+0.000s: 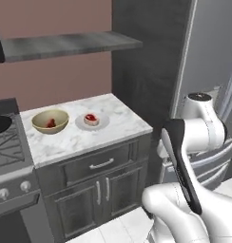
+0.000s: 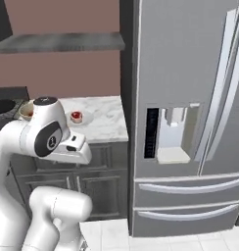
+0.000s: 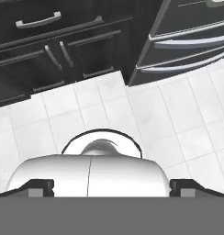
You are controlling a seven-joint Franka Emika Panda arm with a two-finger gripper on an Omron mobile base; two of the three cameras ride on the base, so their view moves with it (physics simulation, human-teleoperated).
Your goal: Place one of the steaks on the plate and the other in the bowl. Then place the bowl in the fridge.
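White floor tiles [image 3: 146, 114] are lying nearest below my gripper [image 3: 112, 187], which I am carrying wide open and empty. Well above and away from it, on the counter [image 1: 113, 114], one steak [image 1: 51, 123] is sitting in the bowl [image 1: 50, 121] and the other steak [image 1: 91, 117] on the plate [image 1: 92, 122]. I am judging both placings done; moving the bowl into the closed fridge [image 2: 190, 73] is remaining.

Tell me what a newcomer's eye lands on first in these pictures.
The tall grey stainless fridge with its long vertical handles, doors shut, fills the right of the right base view. On the white marble counter left of it sit a round tan bowl and a small light-grey plate, each holding a small red raw steak.
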